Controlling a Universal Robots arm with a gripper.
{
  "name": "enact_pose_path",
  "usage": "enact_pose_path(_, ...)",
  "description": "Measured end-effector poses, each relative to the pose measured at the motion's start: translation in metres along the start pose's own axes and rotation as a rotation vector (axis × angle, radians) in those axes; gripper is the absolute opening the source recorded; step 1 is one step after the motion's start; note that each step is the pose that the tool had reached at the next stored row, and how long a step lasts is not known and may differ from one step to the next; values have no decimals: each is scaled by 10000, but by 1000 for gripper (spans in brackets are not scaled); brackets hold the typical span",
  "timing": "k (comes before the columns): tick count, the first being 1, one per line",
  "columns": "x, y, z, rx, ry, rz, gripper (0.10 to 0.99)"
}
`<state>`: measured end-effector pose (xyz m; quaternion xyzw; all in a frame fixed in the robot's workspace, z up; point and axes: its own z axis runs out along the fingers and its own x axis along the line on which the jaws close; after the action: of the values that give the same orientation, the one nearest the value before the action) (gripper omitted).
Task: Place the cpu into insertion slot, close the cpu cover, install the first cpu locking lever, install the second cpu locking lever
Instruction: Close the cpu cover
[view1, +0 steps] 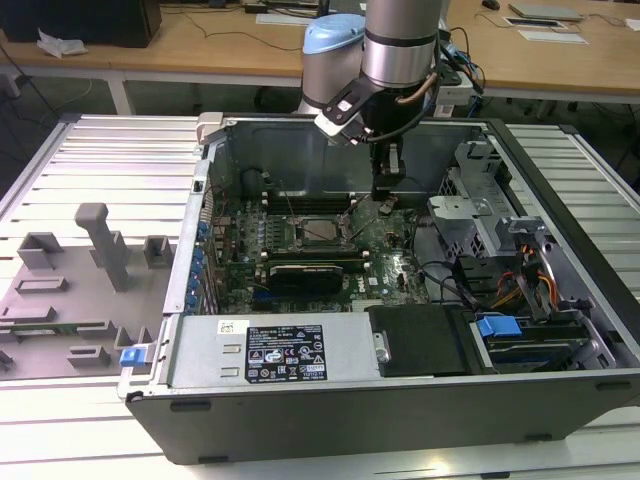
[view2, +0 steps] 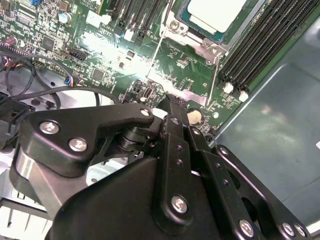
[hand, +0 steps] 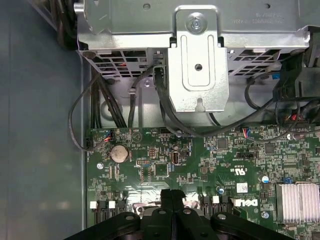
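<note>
The small flat square cpu, tan-silver faced, lies in the square black insertion slot amid the green motherboard, with the thin silver-grey cpu cover framing its edge. Two thin wire levers run out from the slot toward the black gripper. The gripper is low over the board just at the slot's side on the exterior view's right, its jaws pressed together. Long black memory slots flank the socket. A round silver coin battery sits near the fingertips. Farther out from the slot, looping black cables and a folded grey metal drive cage crowd the board's edge.
</note>
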<state>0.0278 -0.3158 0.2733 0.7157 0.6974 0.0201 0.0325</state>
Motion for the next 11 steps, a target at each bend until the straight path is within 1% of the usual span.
enact_pose_path(3, 1, 18, 14, -1, 4, -44, 106)
enact_pose_path(8, 3, 85, 49, -2, 11, -135, 106)
enact_pose_path(11, 5, 88, 112, -3, 11, -144, 106)
